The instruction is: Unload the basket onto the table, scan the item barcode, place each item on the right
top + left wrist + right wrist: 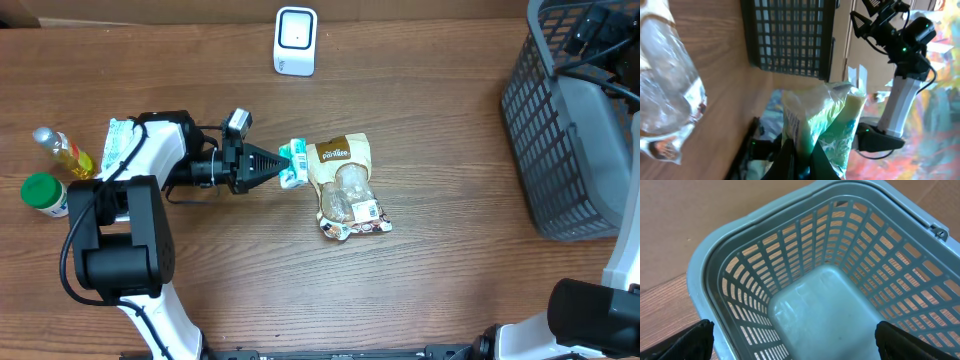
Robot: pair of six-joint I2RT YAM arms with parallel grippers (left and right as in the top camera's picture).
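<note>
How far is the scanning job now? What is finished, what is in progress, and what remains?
Done: the left gripper is shut on the green-and-white packet, beside the brown snack bag. In hand: the packet is held, far from the white scanner-like device. Left: carry it there and show its barcode. The right gripper hangs open over the grey basket.

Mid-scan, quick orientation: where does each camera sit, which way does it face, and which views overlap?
Overhead: above the table, facing straight down; left arm shows, left gripper shut on a green packet.
Left wrist: behind its own fingers, facing across the table past the packet to the basket and right arm.
Right wrist: above the basket, facing down into it; its open fingertips at the lower corners.
Shared: basket, all three.
</note>
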